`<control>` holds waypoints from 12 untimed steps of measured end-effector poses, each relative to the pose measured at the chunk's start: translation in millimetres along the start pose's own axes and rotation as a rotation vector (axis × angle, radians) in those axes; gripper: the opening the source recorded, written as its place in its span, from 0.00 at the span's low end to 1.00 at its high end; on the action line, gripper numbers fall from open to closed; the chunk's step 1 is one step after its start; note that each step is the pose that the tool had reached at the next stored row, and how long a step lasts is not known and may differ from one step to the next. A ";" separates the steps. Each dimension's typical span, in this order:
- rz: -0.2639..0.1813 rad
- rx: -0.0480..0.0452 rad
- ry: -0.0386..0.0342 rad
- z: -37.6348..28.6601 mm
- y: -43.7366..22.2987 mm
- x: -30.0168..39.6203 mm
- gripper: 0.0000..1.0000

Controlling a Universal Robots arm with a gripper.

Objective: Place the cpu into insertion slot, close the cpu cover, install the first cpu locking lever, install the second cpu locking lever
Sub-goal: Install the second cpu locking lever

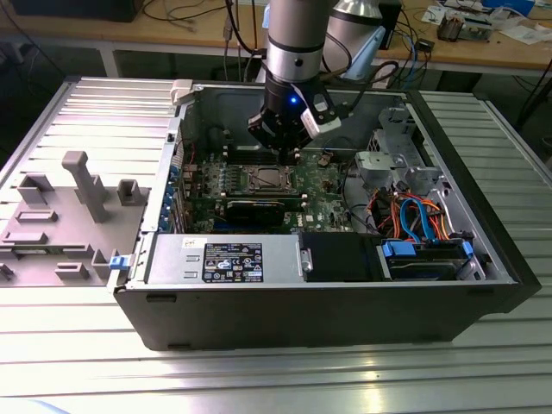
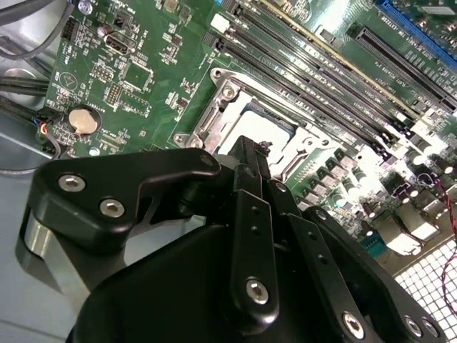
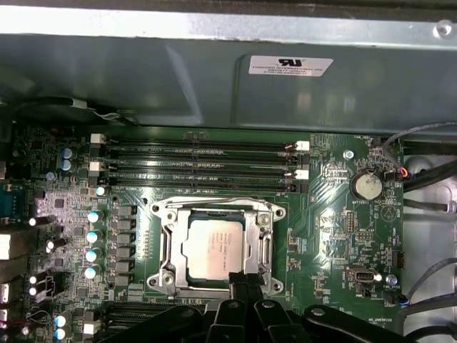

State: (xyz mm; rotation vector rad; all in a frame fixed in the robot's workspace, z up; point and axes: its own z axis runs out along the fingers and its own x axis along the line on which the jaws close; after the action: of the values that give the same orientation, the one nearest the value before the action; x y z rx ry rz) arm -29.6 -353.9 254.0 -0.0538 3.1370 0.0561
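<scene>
The cpu [image 3: 220, 246], a small silver-topped square, lies flat in the insertion slot [image 3: 214, 205] on the green motherboard [image 3: 328, 236]. The cpu cover [image 3: 170, 244], a silver frame plate, lies down around the chip, whose top shows through the cover's window. My gripper [image 3: 243, 280] hangs just over the socket's edge with its black fingertips together and nothing visible between them. The second wrist view has the gripper [image 2: 251, 153] right in front of the cpu [image 2: 270, 127]. In the exterior view the gripper [image 1: 289, 148] stands above the socket [image 1: 270, 178] inside the open computer case. I cannot make out the locking levers.
Long memory slots [image 3: 200, 161] run beside the socket, and a coin battery [image 3: 367, 186] sits further along the board. A power supply [image 1: 224, 259] and a drive bay with coloured cables [image 1: 414, 216] fill the case's near side. A grey fixture [image 1: 78, 185] stands at the exterior view's left.
</scene>
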 end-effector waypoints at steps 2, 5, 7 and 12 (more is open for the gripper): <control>0.000 0.0000 0.0000 0.0 -0.9 0.1 0.11; 0.000 -0.0001 0.0000 -0.1 -2.4 0.2 0.11; 0.000 0.0000 0.0000 -0.1 -3.9 0.2 0.11; 0.000 -0.0001 -0.0001 -0.2 -5.2 0.2 0.11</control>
State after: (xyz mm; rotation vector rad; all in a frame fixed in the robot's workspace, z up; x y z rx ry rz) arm -29.6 -359.1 253.9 -0.0536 3.1370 0.0562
